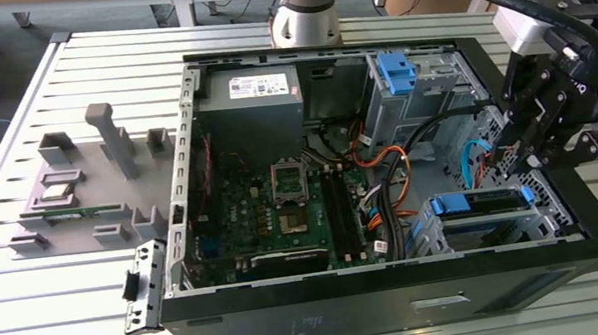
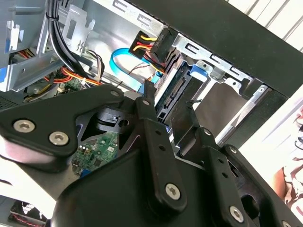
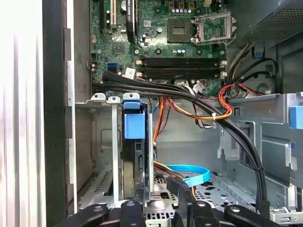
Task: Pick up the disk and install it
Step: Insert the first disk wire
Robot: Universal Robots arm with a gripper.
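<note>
The disk point(image 1: 483, 202), silver metal in a blue plastic bracket, sits in the lower drive cage point(image 1: 555, 220) of the open computer case, at the exterior view's right. In the first wrist view the disk point(image 3: 136, 142) stands on edge in the cage with its blue tab facing up. My gripper point(image 1: 530, 164) hovers just over the disk's cable end. In the second wrist view the gripper point(image 2: 170, 99) has its two fingers apart on either side of the disk's point(image 2: 174, 92) connector end, with a dark gap beside one finger point(image 2: 195, 113). The gripper point(image 3: 161, 191) looks open.
A lone blue bracket point(image 1: 395, 72) sits in the upper cage. Black and orange cable bundles point(image 3: 189, 101) and a blue flat cable point(image 3: 191, 172) cross beside the cage. The power supply point(image 1: 250, 89) and motherboard point(image 1: 281, 211) fill the case's left. A grey fixture point(image 1: 89, 181) stands outside.
</note>
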